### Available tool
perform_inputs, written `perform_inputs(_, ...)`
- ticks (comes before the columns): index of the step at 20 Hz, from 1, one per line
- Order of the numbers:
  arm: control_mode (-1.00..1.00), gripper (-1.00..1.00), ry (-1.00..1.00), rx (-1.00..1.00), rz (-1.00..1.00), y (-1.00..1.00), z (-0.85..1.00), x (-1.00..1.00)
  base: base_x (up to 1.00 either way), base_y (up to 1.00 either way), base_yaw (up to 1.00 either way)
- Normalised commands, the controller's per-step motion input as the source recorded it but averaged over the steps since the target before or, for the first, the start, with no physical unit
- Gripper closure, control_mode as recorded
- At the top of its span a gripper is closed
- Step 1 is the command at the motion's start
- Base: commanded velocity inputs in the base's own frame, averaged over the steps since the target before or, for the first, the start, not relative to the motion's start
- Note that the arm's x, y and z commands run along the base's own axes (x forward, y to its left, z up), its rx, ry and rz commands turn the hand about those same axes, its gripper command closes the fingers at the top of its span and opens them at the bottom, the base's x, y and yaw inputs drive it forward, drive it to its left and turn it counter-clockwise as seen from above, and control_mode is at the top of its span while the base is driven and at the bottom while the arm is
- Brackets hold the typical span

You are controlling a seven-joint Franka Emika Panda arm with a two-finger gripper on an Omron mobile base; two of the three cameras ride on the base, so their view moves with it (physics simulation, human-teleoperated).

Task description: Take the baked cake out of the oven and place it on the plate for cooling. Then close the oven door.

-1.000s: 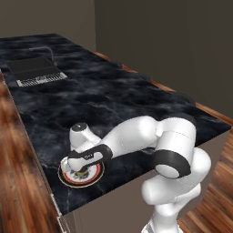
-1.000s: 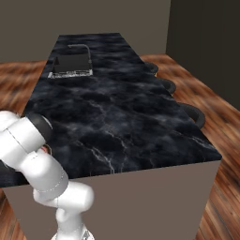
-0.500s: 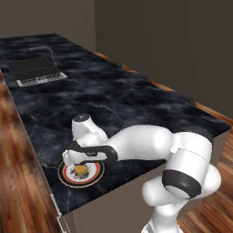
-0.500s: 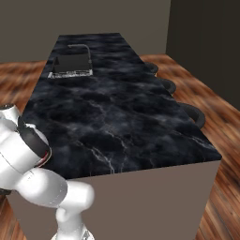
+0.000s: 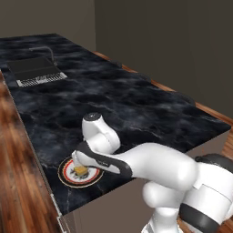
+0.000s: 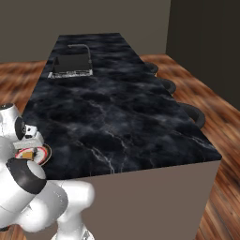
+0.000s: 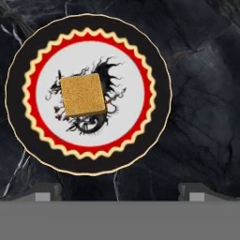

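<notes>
A white robot arm reaches low over a black marble counter [image 5: 136,104]. A small square golden cake [image 7: 83,95] sits flat on a round plate [image 7: 154,56] with a red and black rim, near the counter's front corner. The gripper [image 7: 119,192] hovers above it, its tips spread wide and holding nothing. The cake looks delivered, so the sensible move is to lift straight up, clear of the plate, then turn toward the oven door.
</notes>
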Motion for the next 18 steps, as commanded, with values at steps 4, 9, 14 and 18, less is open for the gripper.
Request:
perform_inputs(4, -1.00, -1.00, -0.07, 0.00, -0.09, -0.37, 0.07, -0.56, 0.00, 0.00, 0.00)
perform_inputs(9, -1.00, -1.00, -0.10, 0.06, -0.10, -0.30, 0.05, -0.56, 0.00, 0.00, 0.00)
perform_inputs(14, -1.00, -1.00, -0.09, 0.15, -0.04, -0.35, 0.10, -0.42, 0.00, 0.00, 0.00)
perform_inputs(18, -1.00, -1.00, -0.01, 0.03, 0.00, -0.07, 0.03, -0.16, 0.00, 0.00, 0.00)
